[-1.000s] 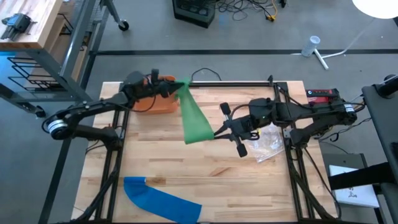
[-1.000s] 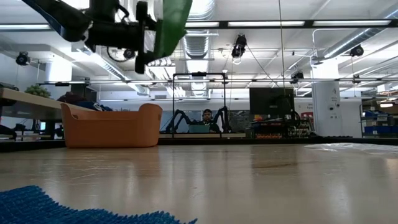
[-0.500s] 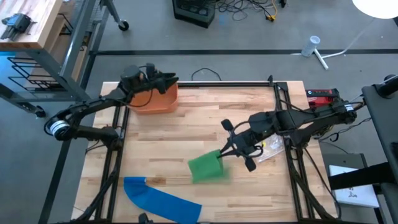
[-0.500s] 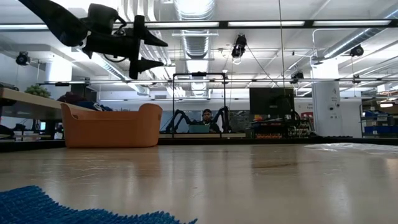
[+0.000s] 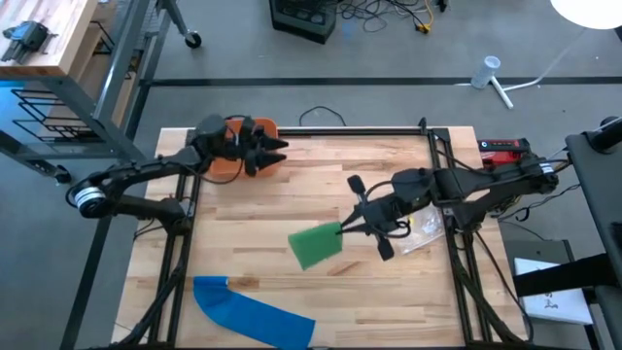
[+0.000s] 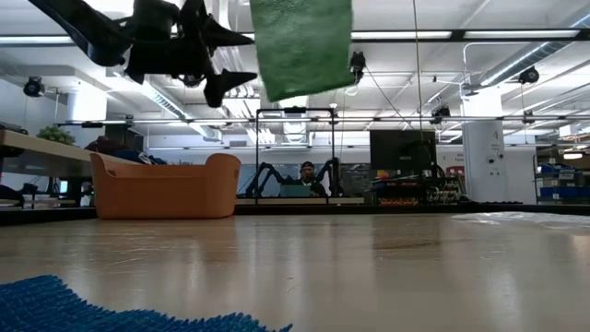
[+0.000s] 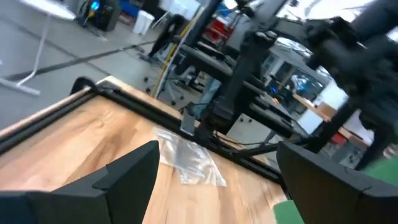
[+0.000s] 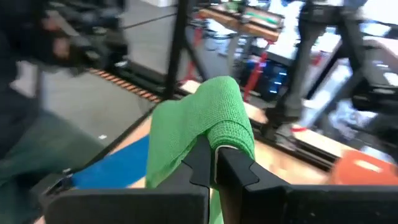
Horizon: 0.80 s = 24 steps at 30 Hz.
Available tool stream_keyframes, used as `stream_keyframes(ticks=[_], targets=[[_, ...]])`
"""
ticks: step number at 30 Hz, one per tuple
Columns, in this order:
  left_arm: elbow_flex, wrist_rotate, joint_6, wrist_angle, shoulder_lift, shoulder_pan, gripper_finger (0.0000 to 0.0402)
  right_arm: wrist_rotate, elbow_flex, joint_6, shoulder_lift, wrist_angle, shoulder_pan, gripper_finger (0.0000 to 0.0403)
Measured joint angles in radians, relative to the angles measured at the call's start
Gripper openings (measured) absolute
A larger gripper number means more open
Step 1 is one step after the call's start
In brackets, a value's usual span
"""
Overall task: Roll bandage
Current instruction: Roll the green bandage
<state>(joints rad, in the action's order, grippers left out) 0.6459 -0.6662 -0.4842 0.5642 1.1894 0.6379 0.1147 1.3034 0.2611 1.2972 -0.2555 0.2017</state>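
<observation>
Green bandage (image 5: 314, 245) hangs off the table, pinched by one edge between the closed fingers of the right gripper (image 5: 342, 227), which is over the middle of the wooden table (image 5: 389, 282). In the right wrist view the green cloth (image 8: 199, 127) drapes over both sides of the dark fingers (image 8: 233, 171), which are clamped together on it. In the low view it (image 6: 302, 46) shows high up, clear of the tabletop.

The left gripper (image 5: 274, 152) sits over the far left corner of the table, above the orange basket (image 5: 225, 167), with its fingers spread wide apart and nothing between them; the left wrist view shows the two fingers (image 7: 127, 174) well separated.

A blue bandage (image 5: 255, 313) lies flat on the near left edge of the table. A clear plastic bag (image 5: 423, 226) lies under the right arm, near the table's right side.

No brand, label or writing can be read on any of these things.
</observation>
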Motion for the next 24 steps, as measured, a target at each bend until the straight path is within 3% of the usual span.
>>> stream_keyframes(ticks=[4,10,20,24], targets=[[-0.099,0.007,0.008,0.219,-0.037,-0.046,0.0318,-0.120,0.000,-0.013,-0.002,0.002,-0.033,0.0002],[-0.264,0.119,0.144,0.516,-0.072,-0.120,0.0318,-0.126,0.000,0.003,-0.002,0.026,-0.087,0.0002],[-0.254,0.126,0.345,0.537,-0.054,-0.266,0.0317,-0.126,0.001,0.053,-0.002,0.122,-0.138,0.0002],[-0.216,0.155,0.371,0.466,-0.043,-0.292,0.0317,-0.137,0.001,0.054,-0.002,0.120,-0.149,0.0002]])
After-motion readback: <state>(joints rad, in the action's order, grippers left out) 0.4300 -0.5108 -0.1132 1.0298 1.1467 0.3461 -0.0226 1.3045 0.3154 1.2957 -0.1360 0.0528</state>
